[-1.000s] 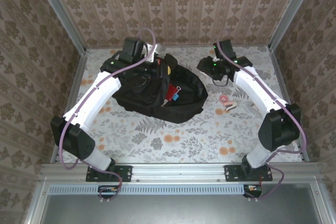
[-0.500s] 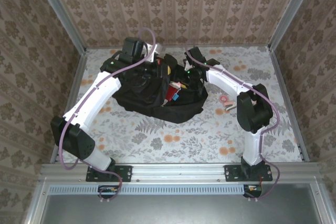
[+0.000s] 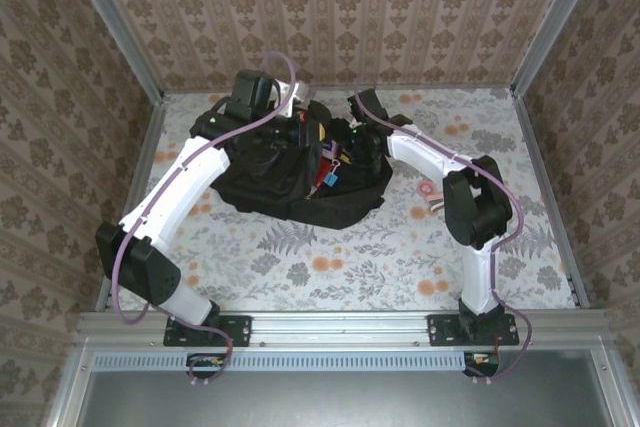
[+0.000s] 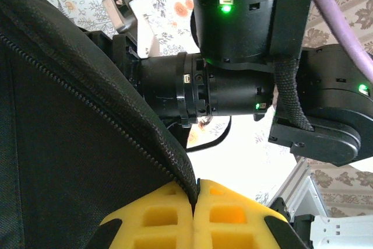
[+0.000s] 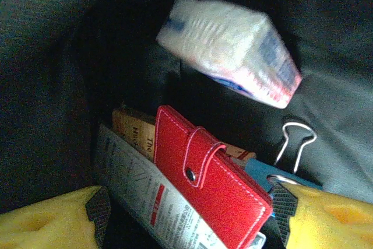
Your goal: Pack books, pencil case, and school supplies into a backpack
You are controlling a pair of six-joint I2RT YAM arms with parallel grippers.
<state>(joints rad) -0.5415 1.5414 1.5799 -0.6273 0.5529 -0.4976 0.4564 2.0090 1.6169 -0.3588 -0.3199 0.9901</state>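
At 11 o'clock on surface (image 3: pixel 330 257): backpack (image 3: pixel 300 182), mouth up. Left tool (image 4: pixel 195 202) clamped on its zip rim. Right tool (image 5: pixel 192 208) spread apart over orange book (image 5: pixel 131 126), red wallet (image 5: pixel 210 185), blurred white packet (image 5: pixel 230 51). Risk: rim slips from pinch, mouth collapses onto right tool.

Inside the backpack (image 3: pixel 300 187), a red snap case (image 5: pixel 210 185), an orange book (image 5: pixel 131 125), a printed booklet (image 5: pixel 140 193) and a binder clip (image 5: pixel 294 144) crowd the bottom, a blurred white packet (image 5: pixel 233 51) lies beyond them, and the surface (image 3: pixel 330 259) nearer the arm bases lies open.
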